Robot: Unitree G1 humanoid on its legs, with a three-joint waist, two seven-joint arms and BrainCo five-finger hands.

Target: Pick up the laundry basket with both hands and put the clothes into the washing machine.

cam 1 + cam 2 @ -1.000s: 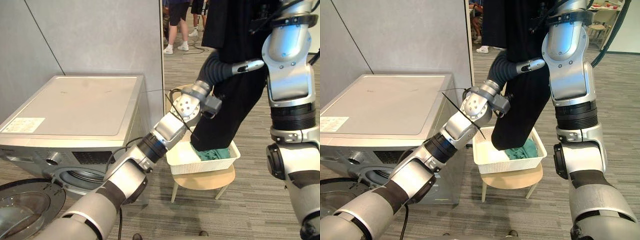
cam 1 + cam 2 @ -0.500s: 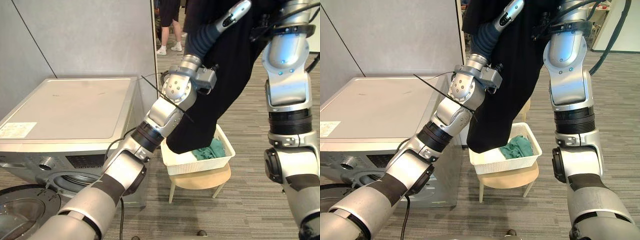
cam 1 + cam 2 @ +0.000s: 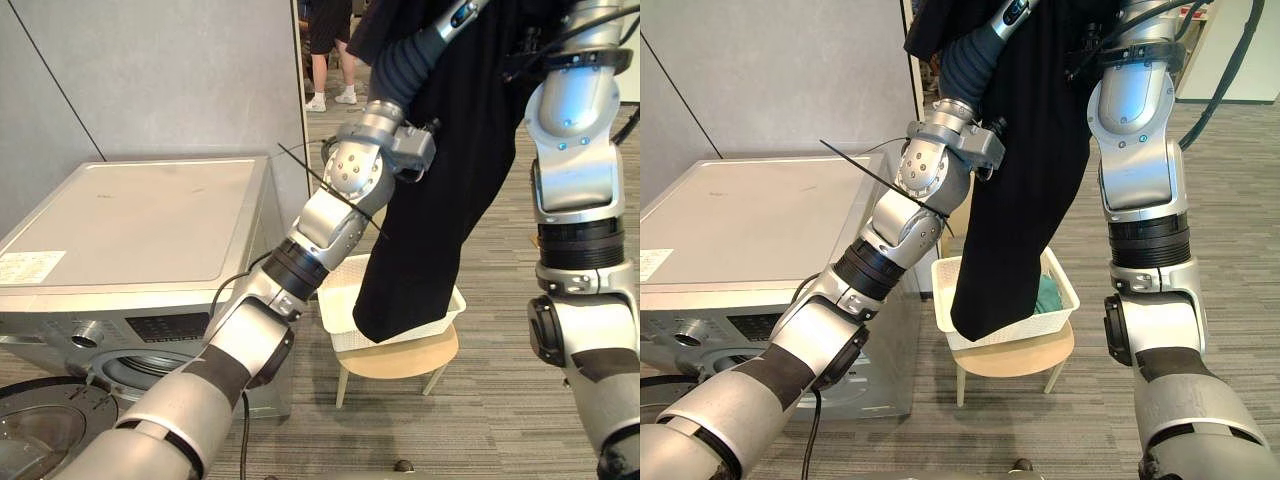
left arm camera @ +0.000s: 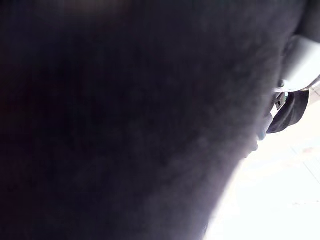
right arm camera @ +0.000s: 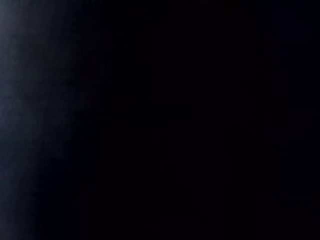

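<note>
**Black garment held high above the basket**

The black garment (image 3: 440,200) hung full length from above, its lower hem level with the laundry basket (image 3: 335,300). It was probably raised that far so the cloth would clear the rim before any swing toward the washing machine (image 3: 150,220). The left hand (image 3: 463,12) was up at the top of the cloth. Whether it was clamped on the fabric could not be told, nor could the right hand's hold; dark cloth lay close before both wrist cameras. A teal garment (image 3: 1047,297) lay in the basket, which sat unlifted on a wooden chair (image 3: 400,358) just beside the machine. The machine's door (image 3: 40,430) stood open, low at the left. Around them were a grey wall (image 3: 180,70), a striped grey-brown floor (image 3: 500,400), and people's legs (image 3: 330,50) well behind.
</note>
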